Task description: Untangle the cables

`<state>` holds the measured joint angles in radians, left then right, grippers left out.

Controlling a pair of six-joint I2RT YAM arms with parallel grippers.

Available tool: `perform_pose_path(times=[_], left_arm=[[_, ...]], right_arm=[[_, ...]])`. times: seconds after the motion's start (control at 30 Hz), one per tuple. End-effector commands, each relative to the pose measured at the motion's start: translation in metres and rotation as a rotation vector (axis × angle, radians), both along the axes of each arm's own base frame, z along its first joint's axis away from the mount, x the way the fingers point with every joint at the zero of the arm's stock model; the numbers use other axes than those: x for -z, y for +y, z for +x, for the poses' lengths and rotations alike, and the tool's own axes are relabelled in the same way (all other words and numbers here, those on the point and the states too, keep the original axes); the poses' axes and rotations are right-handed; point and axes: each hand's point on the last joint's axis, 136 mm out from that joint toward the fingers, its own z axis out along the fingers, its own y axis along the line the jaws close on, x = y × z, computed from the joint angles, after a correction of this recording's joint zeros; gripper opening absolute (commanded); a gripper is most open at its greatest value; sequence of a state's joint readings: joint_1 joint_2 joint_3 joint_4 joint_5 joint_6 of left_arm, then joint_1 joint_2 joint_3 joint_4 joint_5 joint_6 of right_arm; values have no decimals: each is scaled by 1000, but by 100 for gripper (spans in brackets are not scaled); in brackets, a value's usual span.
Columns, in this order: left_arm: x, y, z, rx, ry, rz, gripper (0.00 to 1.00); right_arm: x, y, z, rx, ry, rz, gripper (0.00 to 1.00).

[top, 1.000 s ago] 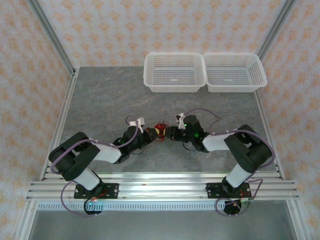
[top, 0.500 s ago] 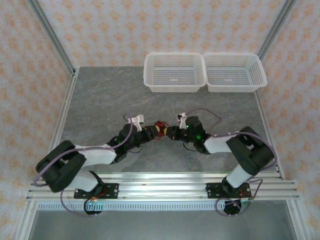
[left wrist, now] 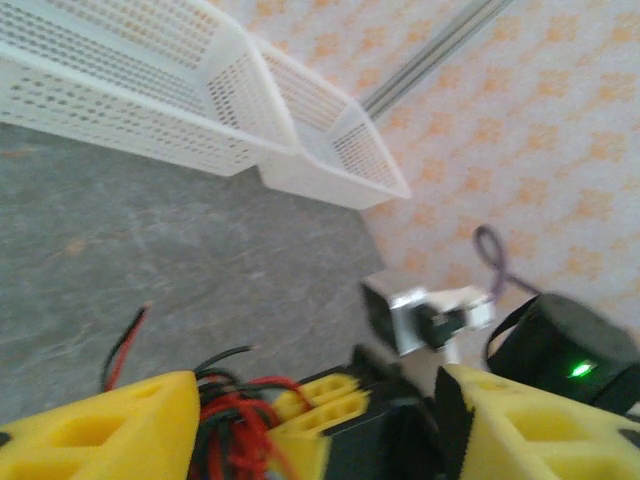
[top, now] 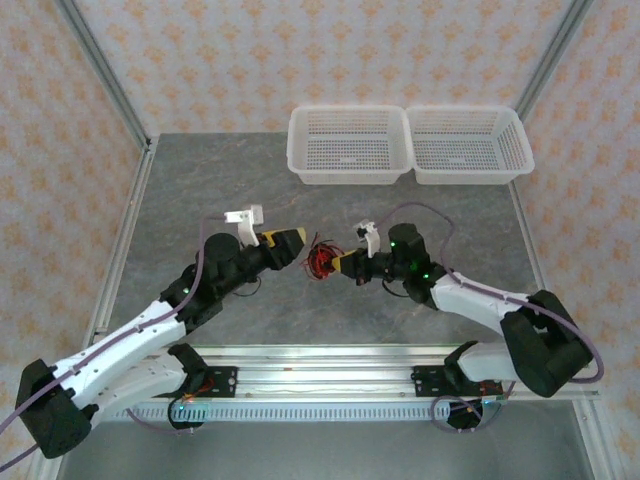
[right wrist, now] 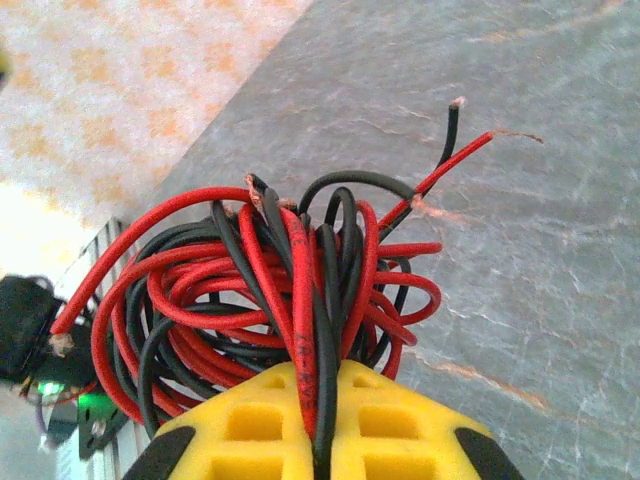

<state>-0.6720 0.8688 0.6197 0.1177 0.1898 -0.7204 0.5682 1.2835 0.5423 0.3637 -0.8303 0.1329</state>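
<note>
The tangled bundle of thin red and black cables is over the middle of the grey stone-patterned table, clamped between the closed yellow fingers of the right gripper. Just beside the bundle, the left gripper has its jaws apart and grasps nothing.

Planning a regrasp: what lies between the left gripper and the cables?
A short stretch of bare grey table, seen in the top view; the left gripper stands apart from the cables.
</note>
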Motion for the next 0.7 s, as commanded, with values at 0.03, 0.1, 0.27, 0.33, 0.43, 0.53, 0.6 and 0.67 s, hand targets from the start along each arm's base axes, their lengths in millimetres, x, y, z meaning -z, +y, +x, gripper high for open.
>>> perform_pose_path(times=[0.03,0.1,0.27,0.33,0.43,0.53,0.6,0.67], left_arm=[[32,8,-8,5,85,106,56],[31,-2,-13,61,96,79,55],[28,-24,-20,154,101,39,64],[33,-29,-20,165,108,54,67],[39,-41,-21,191,113,67,74],[48,-52,-18,204,118,89,76],[53,-55,-14,187,120,115,76],[57,-54,-7,153,120,135,76]], right_arm=[[-34,7,3,-75,-121,-11,0],[-32,2,19,11,-114,-55,0],[-41,-6,35,175,-159,-67,0],[-49,-5,33,193,-173,-44,0],[-55,0,30,193,-168,-26,0],[-55,6,25,176,-160,-18,0],[-54,10,22,161,-160,-21,0],[-53,11,20,145,-161,-28,0]])
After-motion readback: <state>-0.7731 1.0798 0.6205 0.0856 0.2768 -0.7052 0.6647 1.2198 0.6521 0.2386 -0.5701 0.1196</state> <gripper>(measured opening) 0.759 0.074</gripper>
